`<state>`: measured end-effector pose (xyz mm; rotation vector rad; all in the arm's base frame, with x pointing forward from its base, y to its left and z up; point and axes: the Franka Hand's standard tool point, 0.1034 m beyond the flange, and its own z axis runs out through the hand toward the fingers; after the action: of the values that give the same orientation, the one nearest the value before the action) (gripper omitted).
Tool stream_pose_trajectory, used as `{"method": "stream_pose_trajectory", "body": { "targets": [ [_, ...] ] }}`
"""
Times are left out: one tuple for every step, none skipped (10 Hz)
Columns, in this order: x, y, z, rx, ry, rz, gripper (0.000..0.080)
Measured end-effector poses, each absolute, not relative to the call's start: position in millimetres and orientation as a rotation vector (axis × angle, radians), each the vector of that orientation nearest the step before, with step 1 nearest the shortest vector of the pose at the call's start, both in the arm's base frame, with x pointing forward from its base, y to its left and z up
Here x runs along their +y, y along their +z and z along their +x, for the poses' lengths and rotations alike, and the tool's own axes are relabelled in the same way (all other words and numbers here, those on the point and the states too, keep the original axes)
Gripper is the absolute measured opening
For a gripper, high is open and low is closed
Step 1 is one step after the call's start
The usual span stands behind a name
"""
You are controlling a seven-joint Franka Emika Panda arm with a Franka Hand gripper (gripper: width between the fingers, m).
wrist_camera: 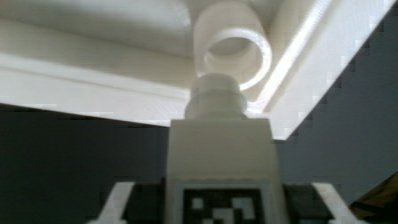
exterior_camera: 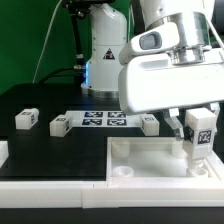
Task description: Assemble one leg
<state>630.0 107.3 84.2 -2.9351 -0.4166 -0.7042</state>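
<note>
My gripper (exterior_camera: 201, 122) is shut on a leg (exterior_camera: 203, 131), a small white block with a black-and-white tag, held upright at the exterior view's right. Its lower end stands on or just above the right part of the large white slab (exterior_camera: 150, 157); I cannot tell whether it touches. In the wrist view the leg (wrist_camera: 222, 140) fills the middle between my fingers (wrist_camera: 121, 203). Its narrow tip points at a round socket (wrist_camera: 237, 48) in the slab's corner. Three other legs lie on the black table: two at the left (exterior_camera: 26, 119) (exterior_camera: 57, 126) and one behind the slab (exterior_camera: 150, 123).
The marker board (exterior_camera: 104, 120) lies behind the slab, between the loose legs. Another round socket (exterior_camera: 122, 171) shows at the slab's front left corner. The robot base (exterior_camera: 100, 50) stands at the back. A white edge (exterior_camera: 3, 153) shows at the far left.
</note>
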Motion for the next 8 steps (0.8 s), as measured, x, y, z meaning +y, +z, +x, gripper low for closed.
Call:
{"method": "stream_pose_trajectory", "body": {
  "targets": [
    [107.4,79.5,628.6,-0.416,-0.7,-2.936,0.0287],
    [107.8,76.3,628.6,-0.414,-0.712,-2.935,0.0287],
    [109.2,75.5,628.3,-0.413,-0.732,-2.933,0.0287],
    [110.9,75.2,627.3,-0.416,-0.748,-2.931,0.0287],
    [110.8,75.1,627.5,-0.415,-0.761,-2.93,0.0287],
    [111.6,75.1,627.5,-0.416,-0.765,-2.929,0.0287],
    [113.0,75.2,627.3,-0.419,-0.765,-2.928,0.0287],
    [114.3,75.4,627.0,-0.422,-0.765,-2.927,0.0287]
  ]
}}
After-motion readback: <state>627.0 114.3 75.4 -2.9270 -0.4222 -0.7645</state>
